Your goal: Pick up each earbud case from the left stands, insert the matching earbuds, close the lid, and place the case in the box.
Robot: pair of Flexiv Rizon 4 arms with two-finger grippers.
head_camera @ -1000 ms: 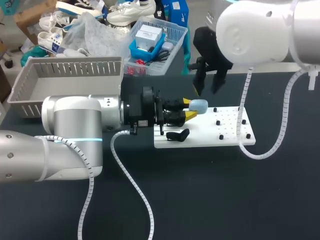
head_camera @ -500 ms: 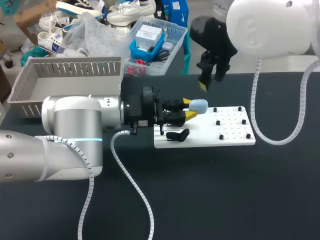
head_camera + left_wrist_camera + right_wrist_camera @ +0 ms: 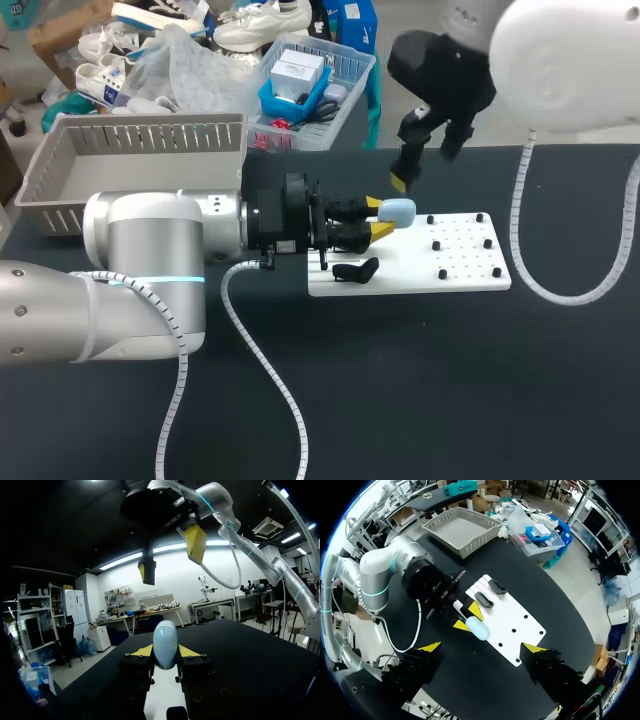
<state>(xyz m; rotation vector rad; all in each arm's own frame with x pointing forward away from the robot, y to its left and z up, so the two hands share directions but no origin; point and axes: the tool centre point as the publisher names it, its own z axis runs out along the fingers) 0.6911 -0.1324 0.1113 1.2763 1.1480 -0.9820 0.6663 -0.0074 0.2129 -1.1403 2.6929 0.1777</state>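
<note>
In the head view the pale blue earbud case [image 3: 398, 210] sits mid-frame over the middle of the white board's [image 3: 450, 262] back edge, its long axis pointing right. My left tool [image 3: 378, 217] clamps it. My right tool [image 3: 425, 163] hangs wide open and empty at upper right.

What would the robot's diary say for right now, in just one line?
left tool: shut on light blue earbud case, over middle of white stand board's back edge | right tool: open, above board, holding nothing

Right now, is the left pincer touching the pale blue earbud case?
Touching. The left wrist view shows the left pincer gripping the earbud case, with a yellow tip pressed against each side and no gap visible.
</note>
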